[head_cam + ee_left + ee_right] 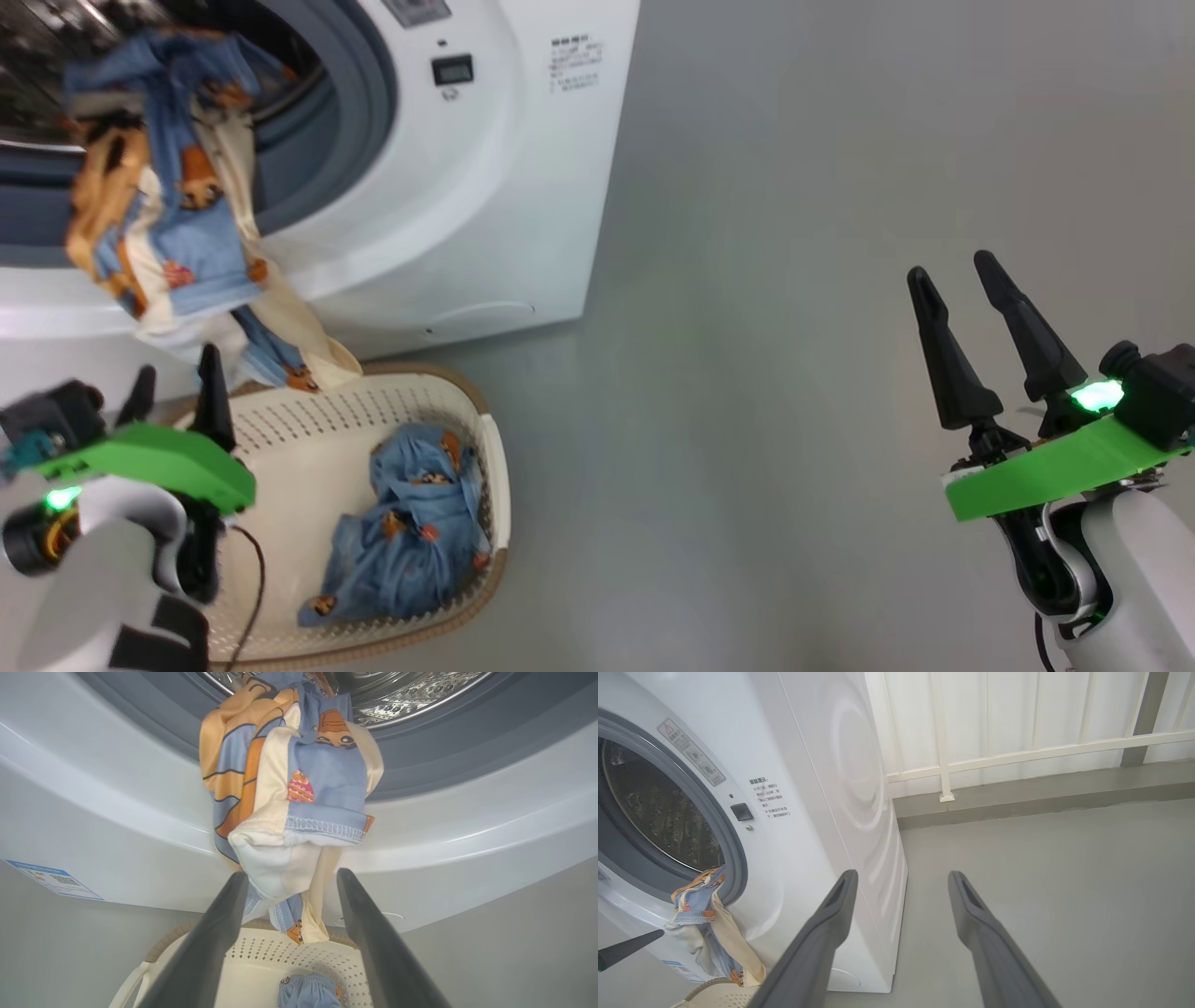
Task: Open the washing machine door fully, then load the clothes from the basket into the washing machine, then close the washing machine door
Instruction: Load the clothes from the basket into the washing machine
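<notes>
Clothes (177, 205) drape from washing machine (523, 187); blue label (53, 879) illegible; left tool (177, 362) and right tool (952, 264) spread empty.

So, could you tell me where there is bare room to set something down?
The grey floor between the big white front-loading washing machine and the right gripper is bare. The cream perforated plastic basket has free bottom left of its crumpled blue garment. The drum mouth is crowded: printed blue-and-cream clothes hang over it.
</notes>
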